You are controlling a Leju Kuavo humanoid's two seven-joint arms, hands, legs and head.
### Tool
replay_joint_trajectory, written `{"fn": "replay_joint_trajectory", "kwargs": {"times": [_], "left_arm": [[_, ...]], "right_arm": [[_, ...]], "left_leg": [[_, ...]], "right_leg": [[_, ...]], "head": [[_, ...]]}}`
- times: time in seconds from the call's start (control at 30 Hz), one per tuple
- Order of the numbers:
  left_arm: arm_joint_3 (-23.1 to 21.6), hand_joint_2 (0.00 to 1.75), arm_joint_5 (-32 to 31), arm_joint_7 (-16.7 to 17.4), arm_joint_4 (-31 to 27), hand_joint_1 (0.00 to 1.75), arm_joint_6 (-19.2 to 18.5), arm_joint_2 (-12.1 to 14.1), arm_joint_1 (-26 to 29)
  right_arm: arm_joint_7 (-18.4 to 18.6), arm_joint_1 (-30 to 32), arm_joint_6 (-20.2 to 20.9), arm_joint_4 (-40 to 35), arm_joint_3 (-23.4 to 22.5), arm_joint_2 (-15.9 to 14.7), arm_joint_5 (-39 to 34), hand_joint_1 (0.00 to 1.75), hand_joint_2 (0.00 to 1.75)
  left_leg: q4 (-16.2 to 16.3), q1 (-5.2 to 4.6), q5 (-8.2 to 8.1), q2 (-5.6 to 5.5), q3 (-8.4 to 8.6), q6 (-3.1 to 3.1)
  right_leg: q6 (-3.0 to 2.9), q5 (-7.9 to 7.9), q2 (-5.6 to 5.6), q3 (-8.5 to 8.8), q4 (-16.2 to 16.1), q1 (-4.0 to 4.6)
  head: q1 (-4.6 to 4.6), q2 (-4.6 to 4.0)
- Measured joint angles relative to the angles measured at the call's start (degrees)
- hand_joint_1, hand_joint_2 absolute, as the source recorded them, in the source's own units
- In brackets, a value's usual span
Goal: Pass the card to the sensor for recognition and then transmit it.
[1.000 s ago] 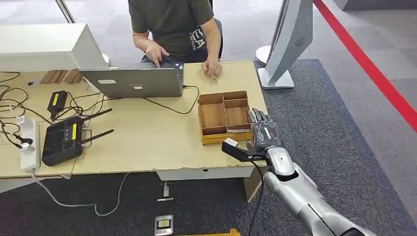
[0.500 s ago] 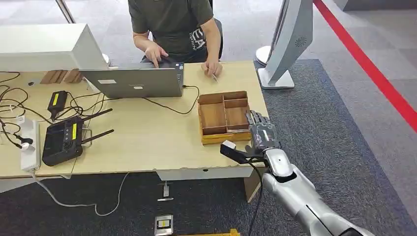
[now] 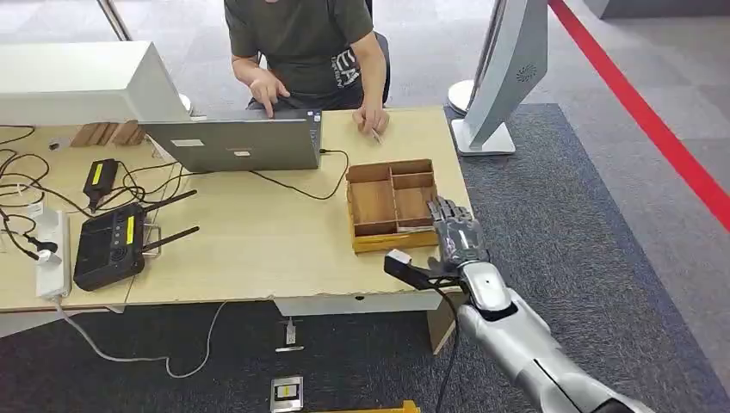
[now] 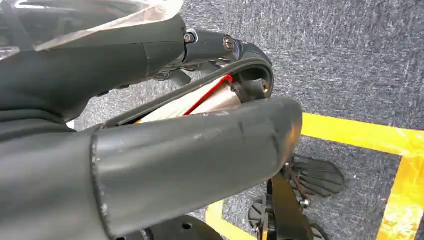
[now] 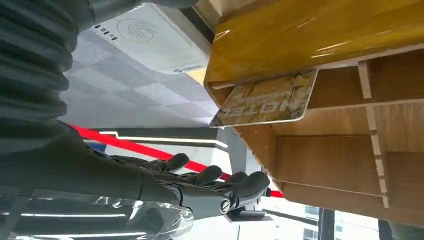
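On the bench's (image 3: 258, 249) left side you see a white power strip (image 3: 49, 249), a black router (image 3: 110, 248) with antennas and a tangle of cables. Farther back stands a white box (image 3: 77, 82), and beside it a grey laptop (image 3: 234, 144) at which a seated person (image 3: 306, 47) in a dark shirt works, one hand on the keyboard, the other resting on the bench top.

Toward the right near corner sits a divided wooden tray (image 3: 392, 205). Your right wrist view shows the card (image 5: 265, 100), marbled in tan with printed lettering, lying in the tray's near compartment, tilted against its wall.

Just right of the tray, at the bench's right edge, your right hand (image 3: 456, 234) hovers with its fingers (image 5: 220, 180) spread and holding nothing, close to the card but not touching it. A white sensor pad (image 5: 150, 42) lies near the tray's outer side.

Your left hand (image 4: 150, 150) hangs over grey carpet and yellow floor tape; you cannot tell how its fingers are set.

At far right, a white stand (image 3: 504, 77) rises from the carpet beside a red floor line (image 3: 654, 120).
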Motion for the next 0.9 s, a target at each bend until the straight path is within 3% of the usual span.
{"fn": "replay_joint_trajectory", "kwargs": {"times": [0.6,0.9], "left_arm": [[0.00,0.00,-0.31,-0.02,0.00,0.00,-0.18,0.00,0.00],[0.00,0.00,-0.66,0.61,0.00,0.00,-0.17,0.00,0.02]], "right_arm": [[0.13,0.02,0.46,1.70,0.74,1.79,1.03,0.00,1.75],[2.80,0.04,1.72,1.53,-0.08,0.92,4.26,0.00,1.75]], "left_leg": [[0.00,0.00,0.00,0.00,0.00,0.00],[0.01,0.00,0.00,0.01,0.01,0.00]], "right_leg": [[0.00,0.00,0.00,-0.01,0.00,0.00],[0.00,0.00,0.00,0.00,-0.01,0.00]], "head": [[0.00,0.00],[0.00,0.00]]}}
